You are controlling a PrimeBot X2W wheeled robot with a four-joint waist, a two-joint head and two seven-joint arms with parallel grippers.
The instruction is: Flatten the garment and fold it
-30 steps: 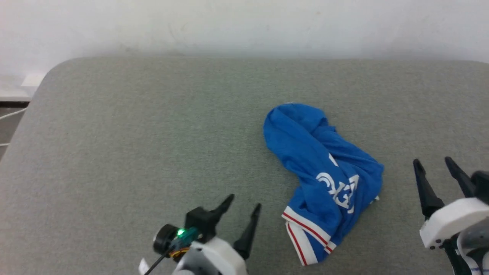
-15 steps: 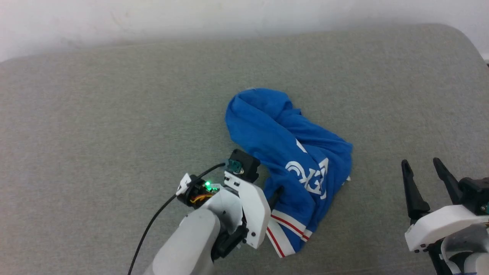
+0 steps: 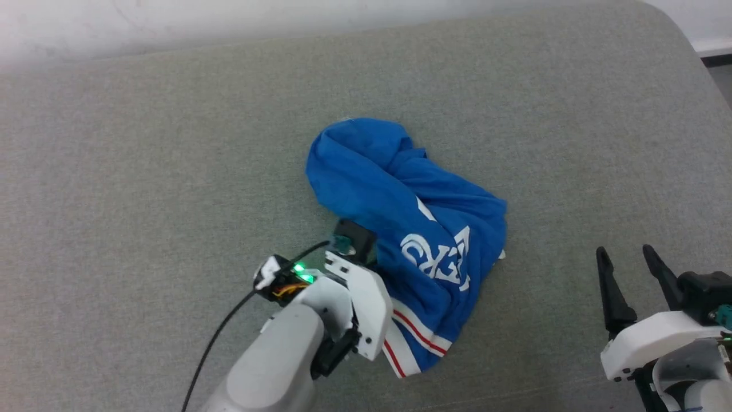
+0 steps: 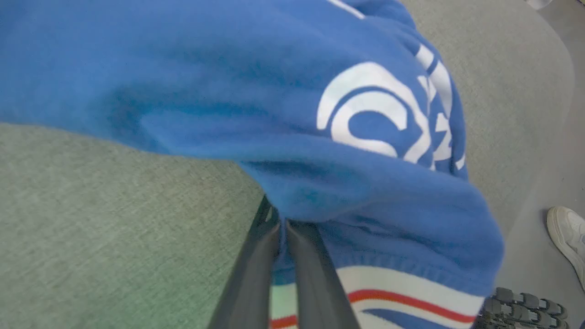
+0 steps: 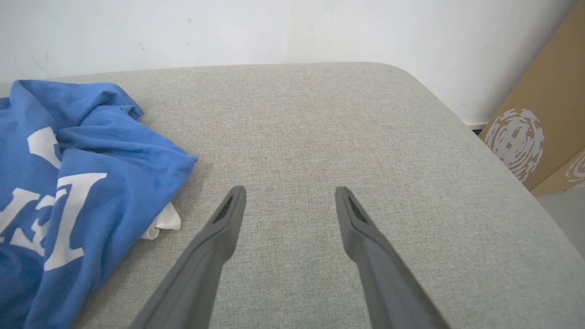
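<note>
The garment [image 3: 400, 229] lies crumpled in a heap on the grey fabric-covered counter [image 3: 143, 171], blue cloth bunched with part of the white lettering facing up and the white-and-red striped trim [image 3: 414, 340] at its near edge. The left gripper [image 4: 279, 219] is at the garment's near-left edge, its fingers pressed together on a fold of blue cloth just above the striped trim, their tips tucked under the overhanging fabric. The right gripper [image 3: 624, 252] hangs well apart from the garment, to its right, with fingers spread wide and nothing between them. A scrap of white cloth [image 5: 164, 224] peeks from under the garment's right edge. Beyond the counter, right of the garment, stands a cardboard box [image 5: 534, 114].
</note>
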